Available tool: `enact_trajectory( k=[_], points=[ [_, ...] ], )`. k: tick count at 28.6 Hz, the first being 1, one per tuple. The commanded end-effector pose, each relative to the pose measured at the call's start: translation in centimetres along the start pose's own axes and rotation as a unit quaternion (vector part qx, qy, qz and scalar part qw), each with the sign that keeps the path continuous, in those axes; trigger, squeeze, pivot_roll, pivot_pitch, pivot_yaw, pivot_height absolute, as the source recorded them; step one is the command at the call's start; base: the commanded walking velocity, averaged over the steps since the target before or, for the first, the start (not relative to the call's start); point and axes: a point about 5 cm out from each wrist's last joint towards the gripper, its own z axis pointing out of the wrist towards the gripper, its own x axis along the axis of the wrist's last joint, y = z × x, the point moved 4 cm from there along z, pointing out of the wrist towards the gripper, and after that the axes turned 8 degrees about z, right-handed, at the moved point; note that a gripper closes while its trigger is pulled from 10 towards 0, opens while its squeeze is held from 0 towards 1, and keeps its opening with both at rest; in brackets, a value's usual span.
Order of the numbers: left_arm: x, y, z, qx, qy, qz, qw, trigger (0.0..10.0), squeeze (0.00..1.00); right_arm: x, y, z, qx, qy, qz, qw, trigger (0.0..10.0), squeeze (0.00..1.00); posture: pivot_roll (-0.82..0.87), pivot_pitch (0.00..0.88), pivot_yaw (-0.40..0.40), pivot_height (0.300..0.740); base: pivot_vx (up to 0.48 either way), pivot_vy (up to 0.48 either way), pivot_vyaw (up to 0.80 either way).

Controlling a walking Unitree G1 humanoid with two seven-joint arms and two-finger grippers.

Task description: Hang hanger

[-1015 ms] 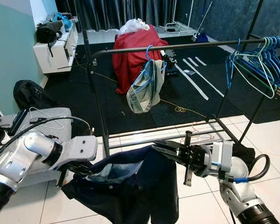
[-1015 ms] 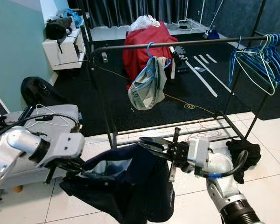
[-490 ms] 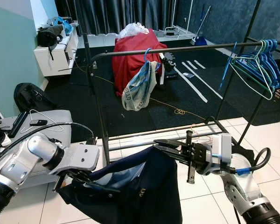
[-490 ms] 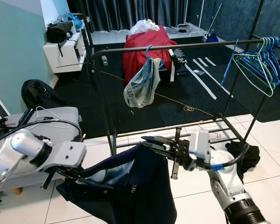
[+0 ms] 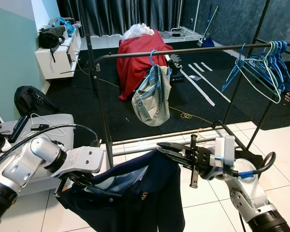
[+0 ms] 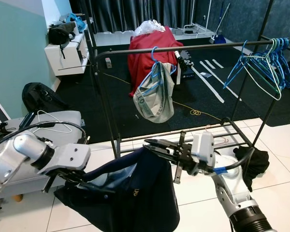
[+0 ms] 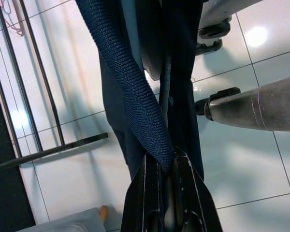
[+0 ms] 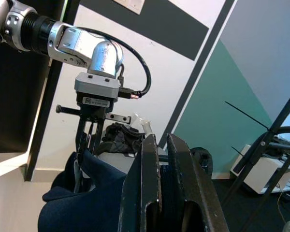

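Low in the frame, the right tool (image 5: pixel 168 151) and left tool (image 5: pixel 73 180) are each pinching shut on one end of the dark garment (image 5: pixel 135 193), stretching it between them. Its long axis is slanting up from left to right, not parallel to the rack rail (image 5: pixel 183 50) lying above and beyond, in the upper middle. The right tool is sitting nearer the rail's free stretch, beside the hung shorts (image 5: pixel 152 96).

dark garment (image 5: pixel 135 198) — hem cut off, hanger hidden
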Motion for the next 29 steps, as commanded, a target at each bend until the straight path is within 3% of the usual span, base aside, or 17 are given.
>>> enact_trajectory(
  k=[1,12,29],
  points=[
    [-0.6,0.2,-0.3,-0.011,-0.02,-0.006,1.0,0.0,0.0,0.8,0.3,0.4,-0.002,0.012,-0.012,1.0,10.0,0.0,-0.05,0.044,0.045,0.74,0.0,0.0,0.0],
    [0.6,-0.4,-0.4,-0.004,-0.004,-0.012,1.0,0.0,0.0,0.7,0.2,1.3,-0.003,0.012,-0.017,1.0,10.0,0.0,-0.06,0.04,0.042,0.74,0.0,0.0,0.0],
    [0.4,-0.4,-0.5,-0.006,-0.014,-0.029,0.999,0.0,0.0,0.3,-0.6,2.2,0.009,0.018,0.005,1.0,10.0,0.0,-0.06,0.036,0.038,0.74,0.0,0.0,0.0]
  ],
)
